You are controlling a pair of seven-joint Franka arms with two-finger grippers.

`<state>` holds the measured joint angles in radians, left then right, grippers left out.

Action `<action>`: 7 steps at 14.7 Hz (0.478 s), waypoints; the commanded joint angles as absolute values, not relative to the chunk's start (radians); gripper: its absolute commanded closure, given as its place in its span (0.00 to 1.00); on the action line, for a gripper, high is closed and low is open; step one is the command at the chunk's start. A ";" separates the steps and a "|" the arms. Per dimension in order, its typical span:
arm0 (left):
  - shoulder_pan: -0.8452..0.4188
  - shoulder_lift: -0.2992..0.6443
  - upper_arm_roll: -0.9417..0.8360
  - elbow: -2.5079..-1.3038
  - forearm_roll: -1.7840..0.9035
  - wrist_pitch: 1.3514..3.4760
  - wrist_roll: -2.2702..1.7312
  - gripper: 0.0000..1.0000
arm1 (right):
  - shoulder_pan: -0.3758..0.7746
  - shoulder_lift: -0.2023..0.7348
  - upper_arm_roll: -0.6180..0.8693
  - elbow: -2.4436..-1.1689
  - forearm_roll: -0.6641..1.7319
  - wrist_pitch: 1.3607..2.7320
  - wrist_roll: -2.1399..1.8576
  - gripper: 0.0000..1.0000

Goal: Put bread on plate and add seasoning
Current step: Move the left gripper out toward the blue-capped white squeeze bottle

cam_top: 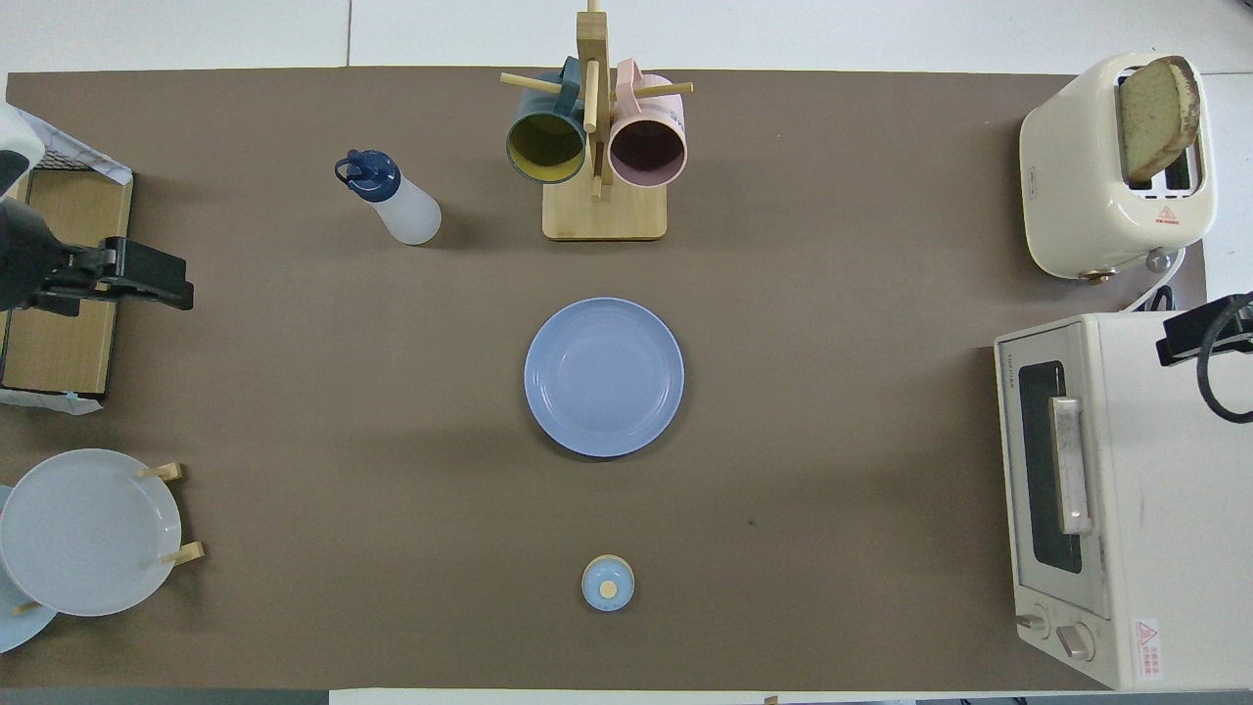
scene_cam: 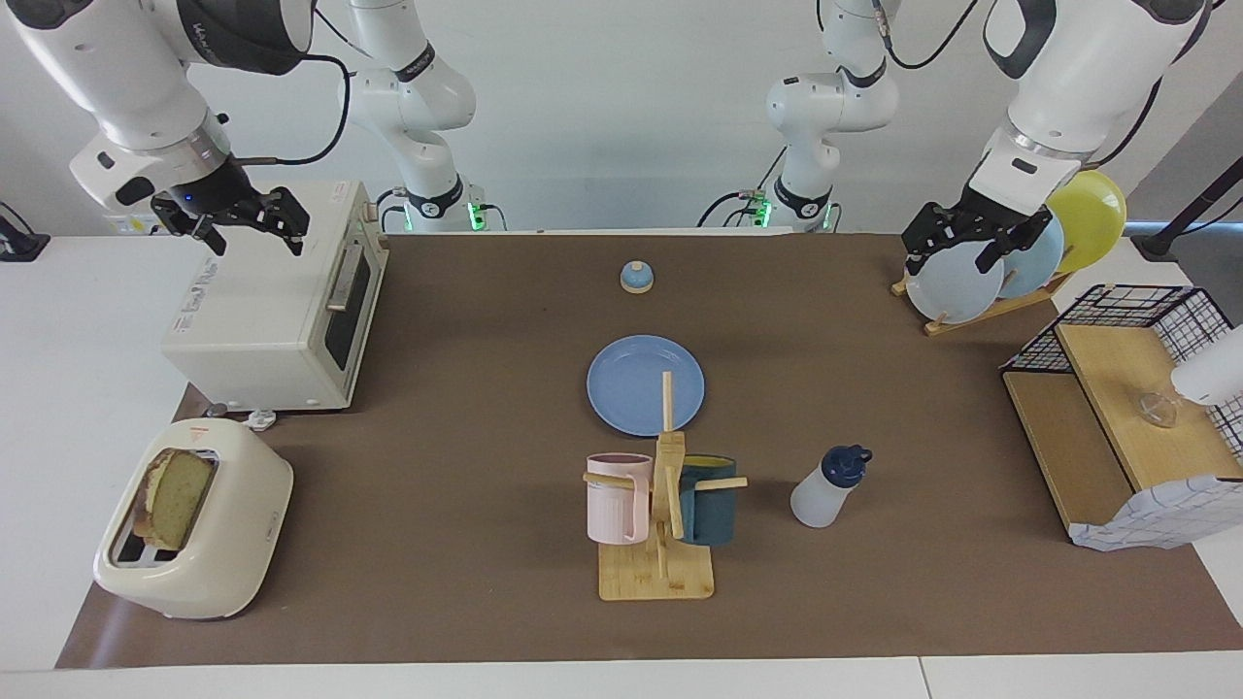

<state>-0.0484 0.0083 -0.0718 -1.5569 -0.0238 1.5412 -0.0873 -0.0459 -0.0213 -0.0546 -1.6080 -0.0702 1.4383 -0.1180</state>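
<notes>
Two arms up, neither touching anything. Right gripper (scene_cam: pixel 248 221) hangs over the oven (scene_cam: pixel 277 311) w/ jaws spread, empty. Left gripper (scene_cam: pixel 957 243) hangs near the plate rack (scene_cam: pixel 971 282), jaws also apart, nothing held.

Bread (scene_cam: pixel 178 497) stands in the toaster (scene_cam: pixel 194 534) at the corner of the right arm's end, farthest from the robots. Plate (scene_cam: pixel 645 383) sits bare mid-table. Seasoning bottle (scene_cam: pixel 827 485) stands upright beside the mug rack (scene_cam: pixel 660 524), toward the edge farthest from the robots.

Risks, imo: slice sticks well up out of the slot, but a shallow pinch could tear or drop it. Bottle is soft and tall; a side knock tips it. Mug rack pegs sit close to the plate, so a low reach may clip them.
</notes>
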 commanded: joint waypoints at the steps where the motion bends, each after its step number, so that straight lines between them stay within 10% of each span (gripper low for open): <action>1: -0.043 -0.006 -0.075 -1.562 -0.017 1.551 -0.072 0.00 | -0.055 -0.028 -0.049 -1.603 -0.041 1.448 -0.138 0.00; 7: -0.060 -0.028 -0.078 -1.615 -0.015 1.601 -0.080 0.00 | -0.052 -0.028 -0.049 -1.605 -0.008 1.451 -0.140 0.00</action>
